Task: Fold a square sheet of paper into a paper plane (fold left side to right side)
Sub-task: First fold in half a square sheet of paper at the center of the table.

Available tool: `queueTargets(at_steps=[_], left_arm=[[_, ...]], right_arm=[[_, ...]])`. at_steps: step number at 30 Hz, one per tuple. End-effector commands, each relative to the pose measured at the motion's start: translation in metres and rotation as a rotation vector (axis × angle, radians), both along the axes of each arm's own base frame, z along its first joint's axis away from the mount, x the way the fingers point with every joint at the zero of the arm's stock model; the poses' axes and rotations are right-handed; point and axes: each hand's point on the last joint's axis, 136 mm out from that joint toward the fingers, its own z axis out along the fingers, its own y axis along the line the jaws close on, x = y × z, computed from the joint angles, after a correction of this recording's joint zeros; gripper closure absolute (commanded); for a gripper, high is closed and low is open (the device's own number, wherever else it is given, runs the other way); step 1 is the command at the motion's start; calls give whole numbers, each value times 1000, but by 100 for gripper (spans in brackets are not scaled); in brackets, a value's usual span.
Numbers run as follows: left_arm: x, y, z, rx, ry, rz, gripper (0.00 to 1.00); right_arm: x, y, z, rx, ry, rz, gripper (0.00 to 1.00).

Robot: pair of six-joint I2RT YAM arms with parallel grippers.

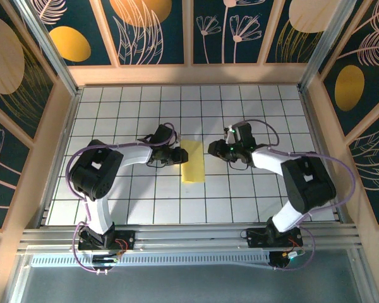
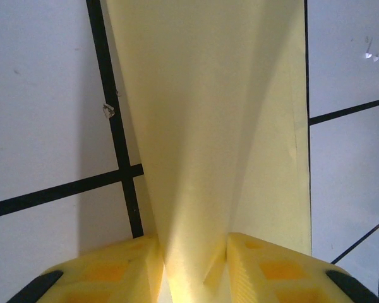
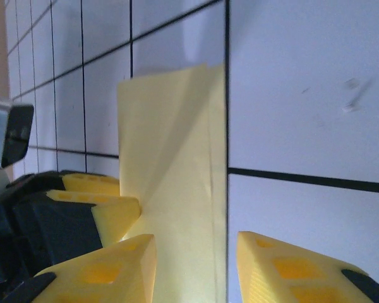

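Two arms reached inward over the grid table (image 1: 132,208), their grippers flanking a yellow paper (image 1: 192,161) near its centre.

On the left, the left gripper (image 1: 177,155) sat low at the paper's left edge. Seen from its own wrist, its fingers (image 2: 123,271) stood part-way apart, with a raised fold of the paper running up between them (whether the pads actually pressed that fold, I could not tell).

In the middle, the paper lay as a narrow folded strip, its long side running away from the arm bases. Its left part lifted toward the left gripper. Its right part lay flat, with the right edge along a black grid line.

On the right, the right gripper (image 1: 215,150) hung just beside the paper's right edge. Its jaws stood clearly apart and held nothing, with the flat edge of the paper below the gap.
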Motion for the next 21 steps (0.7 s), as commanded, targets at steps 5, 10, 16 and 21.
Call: queueTargets(at_steps=[5,10,16,21], left_arm=[[-19,2,-39,129,70,-56,66],[-18,0,-41,152,72,-73,64],[-16,1,-45,177,75,-79,61],[-15,1,-46,182,79,-78,60]], right_arm=[[-1,-39,3,-84,-48,-96,60],[-3,-40,1,-83,-42,-94,59],[-5,-38,-1,-75,-37,-86,59],[-5,-38,-1,-74,-36,-84,60]])
